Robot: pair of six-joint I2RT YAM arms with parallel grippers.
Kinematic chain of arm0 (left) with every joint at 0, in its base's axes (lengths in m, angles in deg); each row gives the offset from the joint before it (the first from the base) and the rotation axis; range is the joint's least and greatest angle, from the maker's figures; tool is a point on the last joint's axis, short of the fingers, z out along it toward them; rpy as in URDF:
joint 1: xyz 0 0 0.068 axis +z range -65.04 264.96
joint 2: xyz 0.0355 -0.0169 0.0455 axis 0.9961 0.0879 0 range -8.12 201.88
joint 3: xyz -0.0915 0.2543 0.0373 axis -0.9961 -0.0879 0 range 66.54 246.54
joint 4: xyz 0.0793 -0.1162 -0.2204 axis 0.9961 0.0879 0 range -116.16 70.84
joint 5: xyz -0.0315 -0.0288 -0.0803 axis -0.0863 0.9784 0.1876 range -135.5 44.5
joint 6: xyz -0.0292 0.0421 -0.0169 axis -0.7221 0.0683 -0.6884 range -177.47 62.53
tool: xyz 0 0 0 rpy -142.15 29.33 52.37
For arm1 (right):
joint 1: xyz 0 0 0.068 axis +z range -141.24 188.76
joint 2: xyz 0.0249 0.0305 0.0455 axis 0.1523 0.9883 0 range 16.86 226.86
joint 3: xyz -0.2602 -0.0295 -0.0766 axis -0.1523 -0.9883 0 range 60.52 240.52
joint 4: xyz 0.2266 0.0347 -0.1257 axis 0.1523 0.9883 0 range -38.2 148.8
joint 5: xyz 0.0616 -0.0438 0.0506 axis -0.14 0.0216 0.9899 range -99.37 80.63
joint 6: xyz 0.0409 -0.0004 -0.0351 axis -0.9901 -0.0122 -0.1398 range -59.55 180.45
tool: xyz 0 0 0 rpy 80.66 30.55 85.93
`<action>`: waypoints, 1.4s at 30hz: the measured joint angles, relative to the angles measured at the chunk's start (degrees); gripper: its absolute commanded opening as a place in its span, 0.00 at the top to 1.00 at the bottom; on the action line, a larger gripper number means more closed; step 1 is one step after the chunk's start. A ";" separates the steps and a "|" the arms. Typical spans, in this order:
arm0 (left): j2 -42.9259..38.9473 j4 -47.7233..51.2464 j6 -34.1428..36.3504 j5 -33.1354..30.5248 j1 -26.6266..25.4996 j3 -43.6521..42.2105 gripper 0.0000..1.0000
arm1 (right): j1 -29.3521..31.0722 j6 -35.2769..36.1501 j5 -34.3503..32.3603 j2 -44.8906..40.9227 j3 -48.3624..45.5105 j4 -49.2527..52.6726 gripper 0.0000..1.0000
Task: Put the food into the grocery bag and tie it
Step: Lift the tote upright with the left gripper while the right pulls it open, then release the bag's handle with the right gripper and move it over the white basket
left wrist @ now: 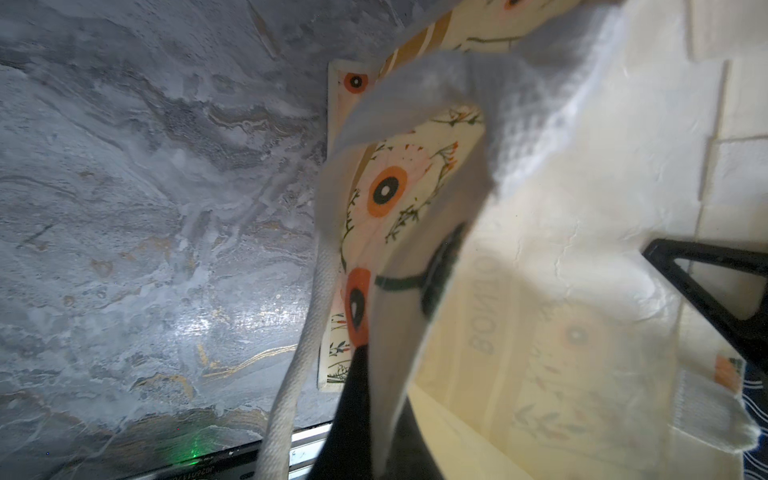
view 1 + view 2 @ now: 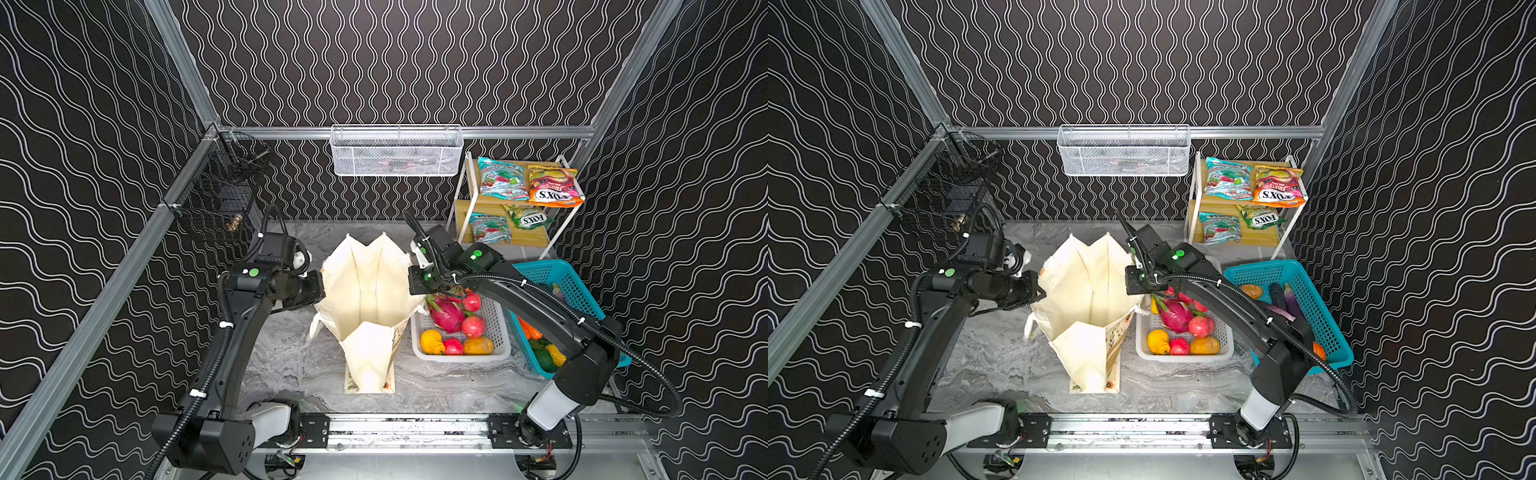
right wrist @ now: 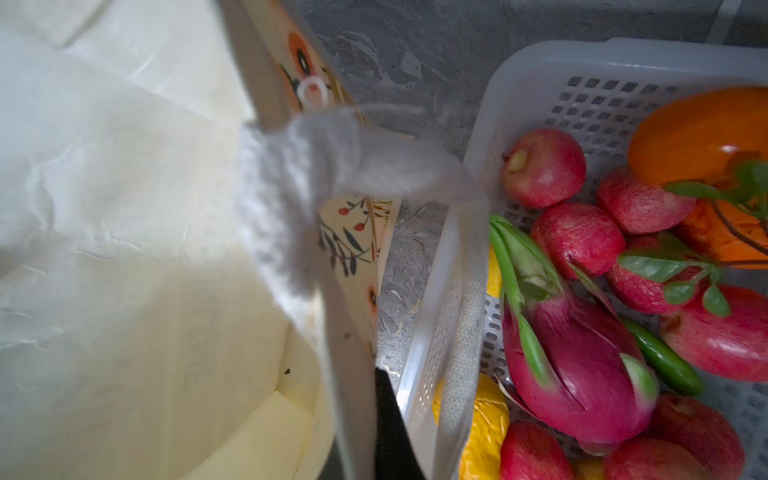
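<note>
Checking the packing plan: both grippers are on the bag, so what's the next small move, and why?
Probably ease the rims apart: the left gripper and right gripper pinch opposite rims of the grocery bag, whose sides fold inward, and it looks empty.

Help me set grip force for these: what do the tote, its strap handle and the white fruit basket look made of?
The tote: canvas-like woven cloth, matte cream; it creases and folds. Its strap handle: thick woven webbing, matte white, weave visible. The white basket: probably moulded plastic, smooth, faintly glossy, regularly perforated.
</note>
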 measured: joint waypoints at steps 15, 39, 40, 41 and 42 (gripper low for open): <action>0.94 -2.49 -3.15 -2.51 -5.20 -1.25 0.65 | -0.04 -0.63 -0.68 -0.52 -4.68 -1.62 0.64; 0.79 -1.51 -2.75 -7.89 -5.27 2.97 1.00 | -0.04 -0.94 -6.84 -3.80 -6.21 -3.13 0.99; 0.96 -1.36 -2.71 -8.33 -5.27 2.67 1.00 | -0.04 -0.92 -6.86 -3.80 -6.21 -3.13 0.95; 1.09 -1.38 -2.51 -8.48 -5.27 2.12 1.00 | -0.04 -0.92 -6.84 -3.80 -6.21 -3.13 0.90; 1.20 -1.38 -2.47 -8.44 -5.27 1.60 1.00 | -0.04 -0.90 -6.78 -3.80 -6.21 -3.13 0.87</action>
